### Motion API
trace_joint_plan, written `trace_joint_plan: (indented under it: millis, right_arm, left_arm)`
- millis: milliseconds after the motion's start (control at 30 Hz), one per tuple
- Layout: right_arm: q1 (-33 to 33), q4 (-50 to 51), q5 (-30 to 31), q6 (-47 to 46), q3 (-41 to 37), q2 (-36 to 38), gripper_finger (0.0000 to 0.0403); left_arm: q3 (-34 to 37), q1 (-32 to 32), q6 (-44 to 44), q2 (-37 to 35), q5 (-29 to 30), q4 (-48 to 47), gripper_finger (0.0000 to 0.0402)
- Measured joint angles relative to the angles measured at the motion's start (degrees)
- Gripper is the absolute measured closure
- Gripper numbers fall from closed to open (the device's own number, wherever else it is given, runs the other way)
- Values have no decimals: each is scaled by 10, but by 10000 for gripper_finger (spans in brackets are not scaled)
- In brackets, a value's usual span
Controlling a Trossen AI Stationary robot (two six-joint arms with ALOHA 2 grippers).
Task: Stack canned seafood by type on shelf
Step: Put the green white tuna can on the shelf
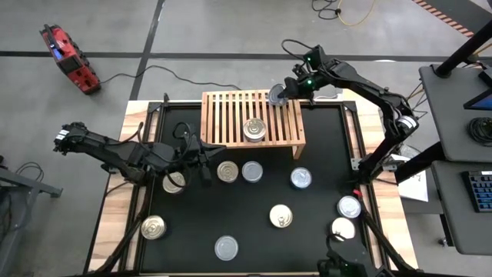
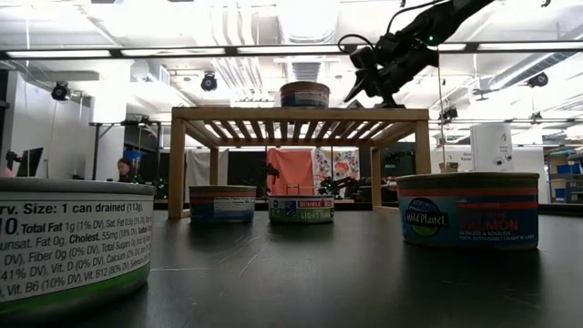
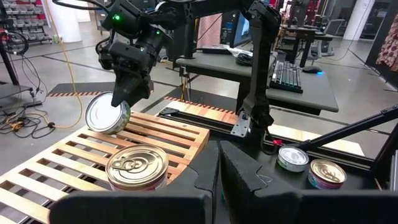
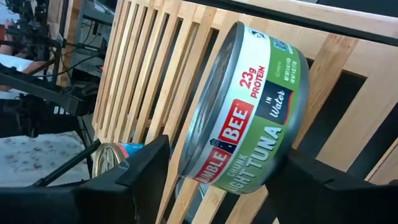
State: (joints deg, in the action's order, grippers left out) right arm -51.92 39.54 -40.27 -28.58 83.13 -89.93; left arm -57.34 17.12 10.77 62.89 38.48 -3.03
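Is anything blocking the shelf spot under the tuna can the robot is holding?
Nothing visible. The right gripper holds the tilted tuna can over bare slats at the shelf's back edge; the other can sits apart, nearer the front.

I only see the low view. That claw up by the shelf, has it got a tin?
Observer: Yes. The right claw grips a green-labelled tuna tin, tipped on its edge over the far right corner of the shelf.
Operator: What does the tin already on top look like from above?
Observer: That gold-lidded tin has a pull tab and stands flat near the middle of the slats.
Operator: Where's the other arm? I can't find it.
Observer: The left claw is shut and empty, waiting over the mat by the shelf's near left side, pointing at the shelf.
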Motion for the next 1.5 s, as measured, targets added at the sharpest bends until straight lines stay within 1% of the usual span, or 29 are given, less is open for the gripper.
trace_joint_plan:
  millis: [233,467,733,867,1000,1133,1233,1300,1367,1433,1500]
  right_arm:
    - [0,49,-2,9,0,2,177]
    - [0,104,-2,37,0,2,151]
    - [0,141,-2,57,0,7,129]
    - [0,163,-2,67,0,10,130]
    - [0,178,-3,68,0,25,140]
    - [0,177,-4,96,0,52,157]
    - [2,177,17,167,0,69,181]
    - [12,177,56,235,0,79,205]
    - [25,177,121,282,0,86,235]
    - [42,176,177,336,0,86,274]
    - [56,173,215,372,0,84,318]
  left_arm:
    - [0,0,2,0,0,0,401]
    - [0,-2,2,0,0,0,402]
    - [0,-5,0,0,1,0,401]
    - [0,-5,0,0,1,0,401]
    - [0,-5,2,0,1,0,401]
    - [0,-5,2,0,1,0,402]
    - [0,-5,2,0,1,0,401]
    - [0,-7,2,0,1,0,401]
    - [0,-8,2,0,1,0,401]
    - [0,-9,2,0,1,0,401]
    - [0,-10,2,0,1,0,401]
